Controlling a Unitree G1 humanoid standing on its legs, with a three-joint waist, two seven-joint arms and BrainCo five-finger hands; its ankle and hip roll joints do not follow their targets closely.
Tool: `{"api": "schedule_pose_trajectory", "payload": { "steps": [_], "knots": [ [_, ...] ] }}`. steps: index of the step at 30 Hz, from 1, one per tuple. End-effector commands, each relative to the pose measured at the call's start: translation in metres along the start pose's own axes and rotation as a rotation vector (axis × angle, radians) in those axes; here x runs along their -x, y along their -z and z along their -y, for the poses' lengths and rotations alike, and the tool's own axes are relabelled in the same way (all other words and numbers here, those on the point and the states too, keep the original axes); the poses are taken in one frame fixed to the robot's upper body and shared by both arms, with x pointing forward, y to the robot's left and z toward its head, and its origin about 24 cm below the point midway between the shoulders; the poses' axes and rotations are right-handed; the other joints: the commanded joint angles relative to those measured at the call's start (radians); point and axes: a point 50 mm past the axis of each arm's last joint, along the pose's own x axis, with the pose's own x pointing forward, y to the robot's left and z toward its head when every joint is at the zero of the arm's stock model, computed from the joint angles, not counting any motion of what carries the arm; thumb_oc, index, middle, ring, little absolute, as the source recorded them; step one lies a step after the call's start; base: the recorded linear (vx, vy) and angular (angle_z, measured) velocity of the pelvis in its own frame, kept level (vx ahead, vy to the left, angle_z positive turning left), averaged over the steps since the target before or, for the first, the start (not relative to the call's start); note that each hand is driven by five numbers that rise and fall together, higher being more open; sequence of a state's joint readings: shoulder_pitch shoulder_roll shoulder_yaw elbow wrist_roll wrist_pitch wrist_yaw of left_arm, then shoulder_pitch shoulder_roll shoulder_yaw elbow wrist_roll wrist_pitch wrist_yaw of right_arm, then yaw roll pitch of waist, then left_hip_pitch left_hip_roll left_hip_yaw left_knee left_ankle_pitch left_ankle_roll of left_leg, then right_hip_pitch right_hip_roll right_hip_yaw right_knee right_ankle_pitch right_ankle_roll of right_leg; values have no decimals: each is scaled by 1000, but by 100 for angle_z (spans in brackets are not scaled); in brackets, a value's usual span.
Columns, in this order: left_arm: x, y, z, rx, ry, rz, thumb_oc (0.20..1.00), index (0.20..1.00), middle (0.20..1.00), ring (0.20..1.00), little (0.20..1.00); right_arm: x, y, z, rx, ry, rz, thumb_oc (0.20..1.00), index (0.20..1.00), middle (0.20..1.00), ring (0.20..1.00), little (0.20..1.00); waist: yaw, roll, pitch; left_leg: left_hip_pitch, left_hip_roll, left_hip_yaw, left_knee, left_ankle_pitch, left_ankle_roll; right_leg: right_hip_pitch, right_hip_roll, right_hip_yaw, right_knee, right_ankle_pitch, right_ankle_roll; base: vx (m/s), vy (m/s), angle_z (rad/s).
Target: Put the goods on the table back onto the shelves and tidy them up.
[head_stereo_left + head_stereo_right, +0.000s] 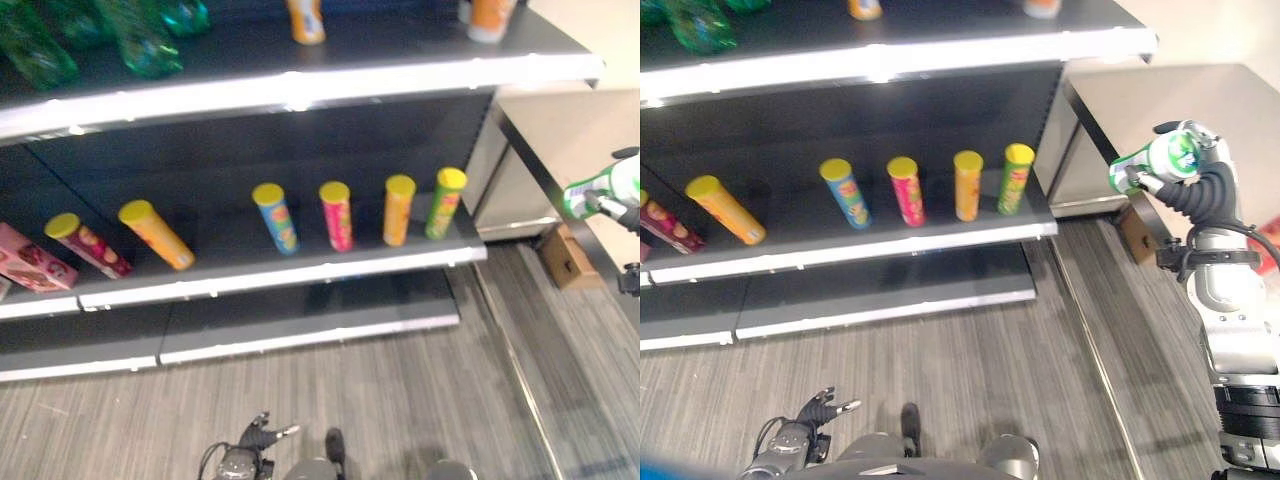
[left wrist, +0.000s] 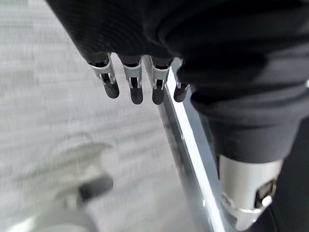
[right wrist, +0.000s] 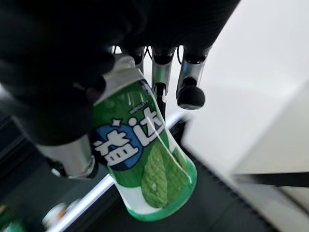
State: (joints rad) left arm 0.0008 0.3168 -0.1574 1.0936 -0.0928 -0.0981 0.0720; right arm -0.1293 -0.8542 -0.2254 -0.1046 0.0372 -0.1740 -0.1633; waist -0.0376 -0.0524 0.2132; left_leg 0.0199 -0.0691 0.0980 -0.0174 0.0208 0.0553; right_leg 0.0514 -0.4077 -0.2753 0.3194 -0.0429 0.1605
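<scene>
Green-and-white bottle (image 3: pixel 145 159) sat in the right hand (image 1: pixel 1195 185), fingers and thumb curled round its body; it was held up in the air to the right of the shelves (image 1: pixel 300 265), near the grey table (image 1: pixel 1200 110) at the shelf unit's end, and its leaf-printed label faced the right wrist view. Bottle also showed at the right edge of the left eye view, clear of any shelf board. Left hand (image 2: pixel 130 82) hung low over the grey striped floor (image 1: pixel 400 390), fingers straight and relaxed, nothing in them; a bright metal strip (image 2: pixel 193 159) ran past them in its wrist view. Middle shelf held a row of yellow-lidded tubes: a green tube (image 1: pixel 445 203) at the right end, an orange tube (image 1: pixel 398 210) beside it, a pink tube (image 1: pixel 336 215) next, then a blue tube (image 1: pixel 276 218), these four standing roughly upright and spaced apart. Further left an orange-yellow tube (image 1: pixel 157 234) and a dark red tube (image 1: pixel 88 244) stood upright too. Pink box (image 1: pixel 32 258) lay at the left edge of that shelf. Top shelf (image 1: pixel 300 85) carried green bottles (image 1: pixel 140 40) toward the left and two orange containers (image 1: pixel 306 20) toward the right, their tops cut off. Small brown cardboard box (image 1: pixel 566 257) rested on the floor under the table.
</scene>
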Motion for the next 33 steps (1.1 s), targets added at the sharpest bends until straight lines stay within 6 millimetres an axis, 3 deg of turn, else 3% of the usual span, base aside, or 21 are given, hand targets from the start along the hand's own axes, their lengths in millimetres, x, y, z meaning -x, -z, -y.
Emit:
{"api": "schedule_pose_trajectory", "payload": {
  "steps": [1, 2, 4, 6, 8, 11, 17, 21, 23, 27, 33],
  "knots": [
    [2, 0, -6, -57, -3, 22, 1000, 1000, 1000, 1000, 1000, -24, -23, 23, 113, 50, 135, 200, 200, 200, 200, 200, 11, -2, -7, 7, 73, -39, 61, -137, -69, -38, 62, 63, 125, -18, -1, 66, 152, 8],
    [2, 0, -6, -57, -2, 23, 1000, 1000, 1000, 1000, 1000, -24, -23, 23, 113, 51, 135, 200, 200, 200, 200, 200, 12, -1, -10, 2, 75, -39, 59, -133, -69, -43, 64, 63, 123, -13, -2, 65, 60, 40],
    [2, -3, -7, -58, 4, 36, 1000, 1000, 1000, 1000, 1000, -30, -32, 35, 156, 58, 173, 200, 200, 200, 200, 200, -3, 7, 5, 24, 75, -72, 44, -135, -76, -88, 140, 119, 35, -79, -9, 101, 13, 57],
    [0, -8, -7, -65, 12, 53, 1000, 1000, 1000, 1000, 1000, -39, -42, 41, 171, 65, 216, 200, 200, 200, 200, 200, -11, 2, 21, 29, 68, -98, 47, -143, -78, -124, 192, 160, -77, -72, -2, 74, -50, 21],
    [-2, -14, -6, -63, 9, 65, 1000, 1000, 1000, 1000, 1000, -48, -49, 45, 196, 76, 246, 200, 200, 200, 200, 200, -21, -20, 30, 11, 49, -127, 81, -149, -88, -129, 219, 222, -186, -39, 25, 27, -84, 33],
    [-1, -14, -5, -63, 8, 66, 1000, 1000, 1000, 1000, 1000, -53, -58, 48, 224, 74, 281, 200, 200, 200, 200, 200, -15, -34, 22, 5, 47, -132, 87, -154, -94, -102, 216, 239, -219, -25, 23, 28, -97, 77],
    [5, 12, 2, 0, 18, -12, 1000, 1000, 1000, 1000, 1000, -68, -85, 48, 133, -3, 381, 200, 200, 200, 200, 200, 25, -50, -34, 12, 106, -154, 79, -146, -132, -2, 230, 169, -307, -39, -3, 92, -173, 16],
    [6, 16, 2, 12, 15, -23, 1000, 1000, 1000, 1000, 1000, -76, -87, 42, 143, -49, 376, 200, 200, 200, 200, 200, 39, -54, -43, 18, 118, -161, 72, -143, -143, 17, 234, 149, -314, -47, -9, 40, -89, 19],
    [7, 18, 1, 8, 13, -33, 1000, 1000, 1000, 1000, 1000, -93, -89, 33, 161, -96, 363, 200, 200, 200, 200, 200, 57, -57, -47, 26, 131, -169, 61, -134, -154, 37, 239, 124, -318, -57, -16, 40, -107, 16],
    [7, 21, 0, 9, 9, -41, 1000, 1000, 1000, 1000, 1000, -108, -89, 21, 200, -138, 336, 200, 200, 200, 200, 200, 73, -57, -48, 28, 137, -175, 55, -126, -162, 49, 242, 106, -322, -64, -22, 11, -57, 20],
    [9, 27, -2, 38, -9, -57, 1000, 1000, 1000, 1000, 1000, -136, -83, 17, 379, -144, 259, 200, 200, 200, 200, 200, 95, -56, -51, 28, 142, -189, 44, -113, -172, 66, 247, 75, -330, -68, -28, 8, -47, 18]
  ]
}}
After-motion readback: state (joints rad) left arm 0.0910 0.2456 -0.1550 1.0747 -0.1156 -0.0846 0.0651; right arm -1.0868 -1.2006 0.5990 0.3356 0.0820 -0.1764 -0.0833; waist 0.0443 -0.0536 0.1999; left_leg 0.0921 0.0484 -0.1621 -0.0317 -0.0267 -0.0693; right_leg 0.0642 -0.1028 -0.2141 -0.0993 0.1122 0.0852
